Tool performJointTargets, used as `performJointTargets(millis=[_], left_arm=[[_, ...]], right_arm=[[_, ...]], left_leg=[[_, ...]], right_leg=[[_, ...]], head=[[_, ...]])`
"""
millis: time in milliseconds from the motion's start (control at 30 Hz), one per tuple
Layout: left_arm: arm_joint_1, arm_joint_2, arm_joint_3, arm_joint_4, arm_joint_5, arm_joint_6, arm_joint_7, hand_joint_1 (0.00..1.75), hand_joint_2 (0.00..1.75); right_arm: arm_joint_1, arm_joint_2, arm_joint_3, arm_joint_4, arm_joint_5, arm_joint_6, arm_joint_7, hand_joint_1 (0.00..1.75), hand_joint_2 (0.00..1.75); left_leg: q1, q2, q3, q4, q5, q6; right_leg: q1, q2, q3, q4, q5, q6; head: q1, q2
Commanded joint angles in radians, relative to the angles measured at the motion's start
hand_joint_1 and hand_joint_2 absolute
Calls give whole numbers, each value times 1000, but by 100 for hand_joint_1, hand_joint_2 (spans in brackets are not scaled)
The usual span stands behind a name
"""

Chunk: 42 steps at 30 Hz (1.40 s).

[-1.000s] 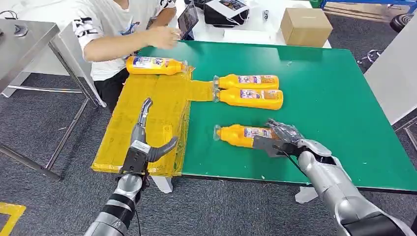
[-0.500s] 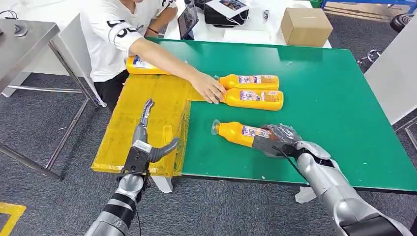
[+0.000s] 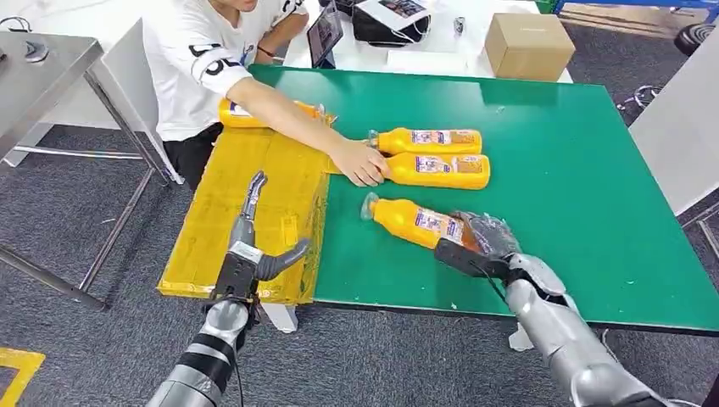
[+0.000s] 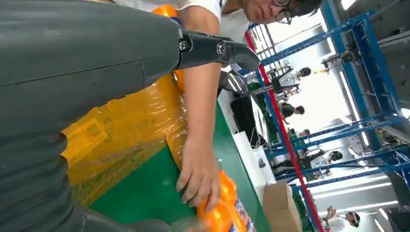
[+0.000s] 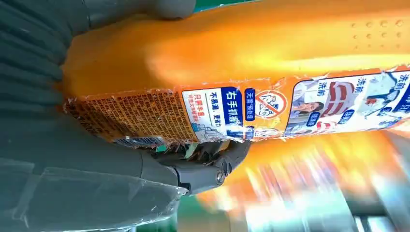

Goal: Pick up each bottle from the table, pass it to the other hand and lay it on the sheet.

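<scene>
Green table (image 3: pixel 551 170) lies bare to the right; right hand (image 3: pixel 479 242) grips a tilted orange bottle (image 3: pixel 415 222) near its front edge, left hand (image 3: pixel 254 246) spread.

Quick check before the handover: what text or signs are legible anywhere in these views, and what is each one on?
"右手抓握": white characters on a blue patch of the label of the held bottle, in the right hand.
Round red prohibition sign: same label.
"洗前": near that label's photo panels, only partly clear.
Fine print block on that label: too small to read.
Labels on the other bottles: too small.
Print on the person's shirt: partly hidden, unreadable.
</scene>
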Motion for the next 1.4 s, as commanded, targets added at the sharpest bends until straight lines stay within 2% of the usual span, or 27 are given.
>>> performJointTargets(millis=[33,67,100,133,233,300,367,467,567,867,933,1033,1133,1167,1200,1233,1367,1400], left_arm=[[-16,-46,54,54,84,-94,27,0,175],[-20,-51,50,54,106,-113,41,0,175],[-23,-51,39,53,124,-126,51,0,175],[-25,-53,37,50,139,-134,60,0,175],[-22,-50,23,39,173,-153,77,0,175],[-20,-48,22,35,178,-157,79,0,175],[-20,-48,22,35,178,-157,79,0,175],[-20,-48,22,35,178,-157,79,0,175],[-20,-48,22,35,178,-157,79,0,175],[-7,-41,6,9,206,-179,95,0,175],[-1,-41,2,-4,224,-195,104,0,175],[20,-38,-20,-41,287,-273,149,0,175],[39,-29,-50,-73,397,-408,204,0,175],[54,-16,-87,-107,481,-571,227,0,175],[81,-20,-112,-161,497,-581,247,0,175],[88,-23,-119,-174,500,-578,253,0,175],[93,-20,-130,-190,503,-574,262,0,175],[101,-7,-176,-217,540,-599,267,0,175]], right_arm=[[228,229,-245,-618,-5,-386,-120,175,175],[246,244,-267,-658,-15,-420,-147,175,175],[261,272,-304,-685,-8,-420,-183,175,175],[271,291,-331,-705,-18,-420,-206,175,175],[275,305,-363,-709,-63,-420,-240,175,175],[273,303,-364,-701,-69,-420,-244,175,175],[273,303,-364,-701,-69,-420,-244,175,175],[273,303,-364,-701,-69,-420,-244,175,175],[273,303,-364,-701,-69,-420,-244,175,175],[261,303,-377,-657,-80,-420,-255,175,175],[262,304,-388,-651,-97,-420,-261,175,175],[272,284,-365,-610,-127,-420,-243,175,175],[296,292,-341,-549,-204,-329,-267,175,175],[333,311,-300,-502,-273,-126,-227,175,175],[354,359,-265,-394,-258,-153,-306,175,175],[364,374,-240,-385,-251,-185,-309,175,175],[367,372,-212,-364,-265,-191,-309,175,175],[357,374,-65,-236,-294,-225,-309,175,175]], left_leg=[[1,2,3,0,-3,-3],[2,4,6,0,-5,-4],[1,-1,0,-1,-1,-2],[3,-2,2,1,-3,-3],[2,-3,-1,0,-1,-1],[2,-3,2,0,-3,-2],[1,-3,-2,0,-1,-1],[2,-2,4,1,-4,-3],[0,-2,-1,-1,-1,-2],[2,0,4,0,-3,-2],[1,-1,0,0,-1,-1],[1,0,3,-1,-2,-2],[1,-1,1,-1,-1,-2],[2,-1,2,-1,-2,-2],[2,0,2,-2,-2,-2],[3,1,7,-3,-3,-3],[2,0,5,-3,-2,-2],[2,3,4,-2,-3,-2]], right_leg=[[1,3,1,1,-3,-3],[2,5,3,1,-4,-4],[1,-1,-2,0,-2,-2],[2,-1,1,2,-5,-3],[1,-2,-1,0,-3,-2],[1,-1,3,0,-4,-3],[0,-2,-1,0,-2,-2],[1,0,4,0,-4,-4],[0,-1,-1,-1,-2,-2],[1,1,4,-1,-3,-3],[0,0,-1,-1,-1,-1],[1,1,3,-2,-2,-2],[1,0,1,-2,-1,-2],[1,0,2,-2,-1,-2],[1,0,3,-3,-1,-2],[2,2,7,-4,-3,-3],[2,2,5,-4,-2,-3],[2,4,3,-3,-2,-3]], head=[[0,0],[0,0],[0,0],[1,0],[1,0],[1,0],[0,0],[1,0],[1,0],[1,0],[1,0],[1,0],[1,0],[1,0],[1,0],[1,0],[1,0],[1,0]])
